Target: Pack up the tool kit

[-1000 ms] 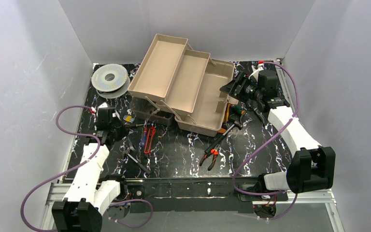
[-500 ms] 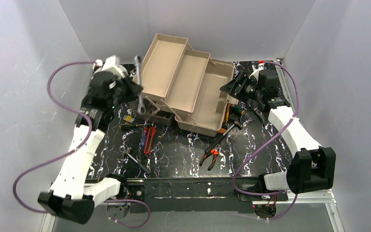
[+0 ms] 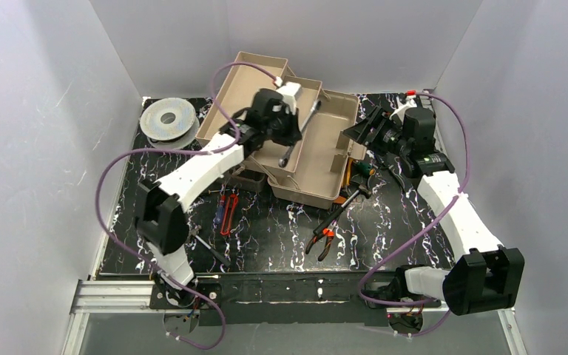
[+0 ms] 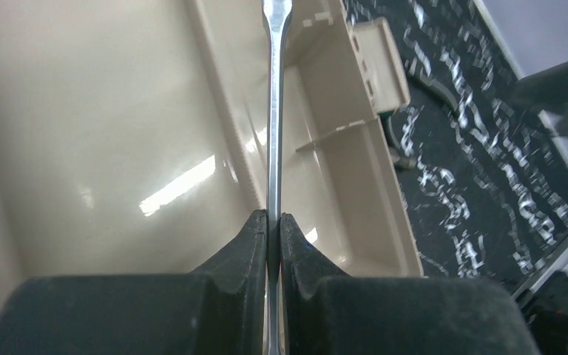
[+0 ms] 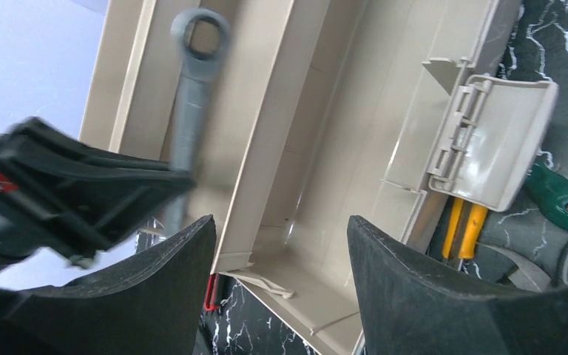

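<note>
left gripper [image 4: 273, 229] clamped on the wrench [image 3: 307, 120] — its length slanting near-left to far-right over the toolbox [image 3: 248, 89]; right gripper [image 5: 277, 229] spread, empty.

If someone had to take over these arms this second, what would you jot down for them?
Left gripper: shut on a wrench, held above the open toolbox.
Right gripper: open, empty, at the box's right end.
Done: one wrench lifted; no tool visible inside the box.
Left: drop the wrench in, then pack the orange pliers, hammer and other tools from the table; close the box.
</note>
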`<state>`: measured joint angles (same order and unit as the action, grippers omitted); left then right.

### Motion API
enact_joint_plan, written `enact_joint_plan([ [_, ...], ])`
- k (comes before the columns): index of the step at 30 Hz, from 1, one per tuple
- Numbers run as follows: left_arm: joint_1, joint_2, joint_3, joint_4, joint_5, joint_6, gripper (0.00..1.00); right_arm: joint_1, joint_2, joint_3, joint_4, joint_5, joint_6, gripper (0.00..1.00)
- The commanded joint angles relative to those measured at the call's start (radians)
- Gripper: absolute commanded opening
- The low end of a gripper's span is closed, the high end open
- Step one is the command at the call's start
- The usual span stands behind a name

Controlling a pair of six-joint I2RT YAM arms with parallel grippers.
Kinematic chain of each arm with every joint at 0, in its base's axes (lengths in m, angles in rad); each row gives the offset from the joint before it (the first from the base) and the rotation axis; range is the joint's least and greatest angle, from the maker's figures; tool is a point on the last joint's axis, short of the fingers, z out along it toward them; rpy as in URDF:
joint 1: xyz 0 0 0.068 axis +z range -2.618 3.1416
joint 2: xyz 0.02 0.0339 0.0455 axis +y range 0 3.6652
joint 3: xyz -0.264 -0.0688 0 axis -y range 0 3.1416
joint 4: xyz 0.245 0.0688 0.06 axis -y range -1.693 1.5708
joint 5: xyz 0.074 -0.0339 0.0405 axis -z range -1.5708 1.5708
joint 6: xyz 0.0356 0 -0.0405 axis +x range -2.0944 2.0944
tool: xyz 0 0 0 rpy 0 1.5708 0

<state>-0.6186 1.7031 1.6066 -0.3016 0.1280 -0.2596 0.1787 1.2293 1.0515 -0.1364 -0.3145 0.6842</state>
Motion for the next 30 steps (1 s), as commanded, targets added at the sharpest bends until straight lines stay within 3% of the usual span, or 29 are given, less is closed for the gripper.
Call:
enact_joint_plan([
  [1,-0.044,0.083,0.090,0.056,0.024,0.083,0.00,-0.005,-0.045,0.024,-0.062,0.086,-0.028,0.73],
  [12,-0.089,0.235,0.221,0.061,0.024,-0.014,0.00,-0.016,-0.140,-0.017,-0.142,0.214,-0.083,0.73],
  [18,-0.145,0.241,0.265,-0.032,-0.232,-0.001,0.00,-0.018,-0.153,-0.028,-0.144,0.220,-0.087,0.73],
  [22,-0.165,0.267,0.268,-0.041,-0.361,-0.094,0.00,-0.018,-0.149,-0.032,-0.137,0.214,-0.079,0.73],
  [30,-0.194,0.323,0.251,0.006,-0.473,-0.173,0.00,-0.018,-0.147,-0.037,-0.139,0.203,-0.076,0.73],
])
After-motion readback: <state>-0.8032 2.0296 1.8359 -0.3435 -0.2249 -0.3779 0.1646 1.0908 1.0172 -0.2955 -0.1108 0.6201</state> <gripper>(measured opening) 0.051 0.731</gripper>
